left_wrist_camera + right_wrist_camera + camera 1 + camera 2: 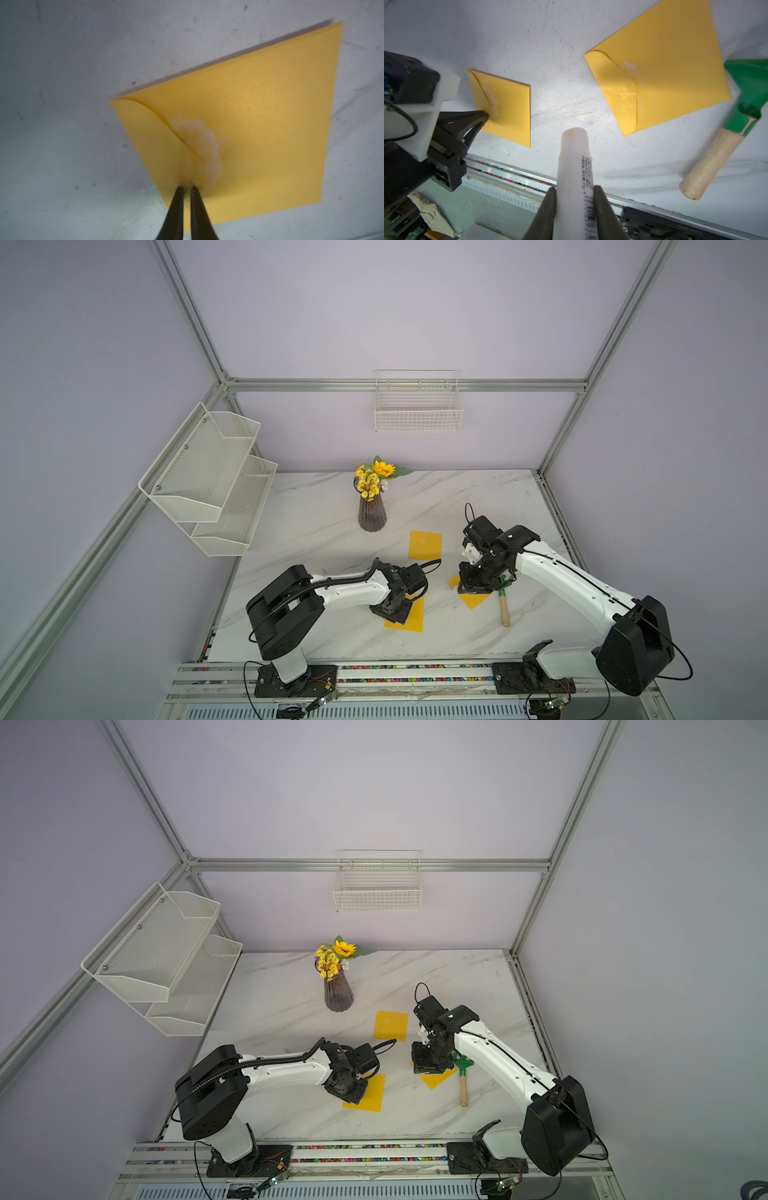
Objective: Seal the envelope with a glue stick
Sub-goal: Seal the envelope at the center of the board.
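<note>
The nearly closed left pincer [187,188] presses the flap of the envelope [259,124], the right pincer [574,188] holds the glue stick [575,162]; oozed glue [199,143] may grip the tips and lift the flap.

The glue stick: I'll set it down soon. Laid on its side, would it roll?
Probably: the glue stick is a smooth round cylinder and the table looks flat. Likely stiff and light: the right gripper pinches it without visible bending.
</note>
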`<action>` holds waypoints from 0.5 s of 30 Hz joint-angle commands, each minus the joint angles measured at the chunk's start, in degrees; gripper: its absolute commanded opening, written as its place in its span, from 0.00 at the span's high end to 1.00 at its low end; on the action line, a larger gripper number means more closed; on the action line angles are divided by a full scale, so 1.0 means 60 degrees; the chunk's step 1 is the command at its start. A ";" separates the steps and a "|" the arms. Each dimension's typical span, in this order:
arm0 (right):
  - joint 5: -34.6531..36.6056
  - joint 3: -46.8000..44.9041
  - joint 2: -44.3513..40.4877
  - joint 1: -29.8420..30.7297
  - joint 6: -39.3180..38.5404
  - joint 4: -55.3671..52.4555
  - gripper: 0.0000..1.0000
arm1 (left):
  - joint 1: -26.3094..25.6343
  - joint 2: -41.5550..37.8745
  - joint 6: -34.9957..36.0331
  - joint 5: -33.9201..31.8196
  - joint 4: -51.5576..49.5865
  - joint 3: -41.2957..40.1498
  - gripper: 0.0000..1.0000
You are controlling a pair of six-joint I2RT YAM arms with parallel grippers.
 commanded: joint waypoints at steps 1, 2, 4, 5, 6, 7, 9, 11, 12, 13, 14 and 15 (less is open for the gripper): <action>-0.0125 -0.0036 0.0063 -0.0069 -0.0165 0.0050 1.00 | 0.0010 0.0197 -0.0065 0.0115 0.0341 -0.0266 0.90; -0.0110 -0.0028 0.0042 -0.0084 -0.0159 0.0046 1.00 | 0.0007 -0.0017 -0.0007 -0.0012 0.0279 -0.0105 0.89; -0.0110 -0.0013 -0.0020 -0.0086 -0.0122 0.0027 1.00 | 0.0024 -0.0324 0.0150 -0.0199 0.0161 0.0211 0.89; -0.0102 -0.0014 -0.0052 -0.0086 -0.0099 0.0033 1.00 | 0.0032 -0.0454 0.0202 -0.0257 0.0095 0.0385 0.88; -0.0110 -0.0007 -0.0068 -0.0086 -0.0083 0.0031 1.00 | 0.0037 -0.0527 0.0239 -0.0283 0.0022 0.0509 0.88; -0.0110 -0.0022 -0.0083 -0.0090 -0.0067 0.0024 1.00 | 0.0046 -0.0568 0.0268 -0.0286 0.0003 0.0591 0.88; -0.0110 -0.0020 -0.0110 -0.0089 -0.0051 0.0035 1.00 | 0.0063 -0.0592 0.0314 -0.0241 -0.0005 0.0667 0.88; -0.0124 -0.0021 -0.0134 -0.0092 -0.0027 0.0020 1.00 | 0.0083 -0.0530 0.0329 -0.0175 0.0003 0.0671 0.88; -0.0125 -0.0008 -0.0155 -0.0098 -0.0009 0.0021 1.00 | 0.0083 -0.0457 0.0329 -0.0144 0.0005 0.0652 0.88; -0.0110 -0.0010 -0.0182 -0.0093 -0.0004 0.0006 1.00 | 0.0083 -0.0401 0.0329 -0.0126 0.0003 0.0626 0.88; -0.0103 -0.0003 -0.0200 -0.0093 0.0017 -0.0013 1.00 | 0.0081 -0.0317 0.0315 -0.0122 0.0011 0.0591 0.88; -0.0095 -0.0001 -0.0211 -0.0101 0.0023 -0.0016 1.00 | 0.0083 -0.0215 0.0290 -0.0107 0.0020 0.0524 0.88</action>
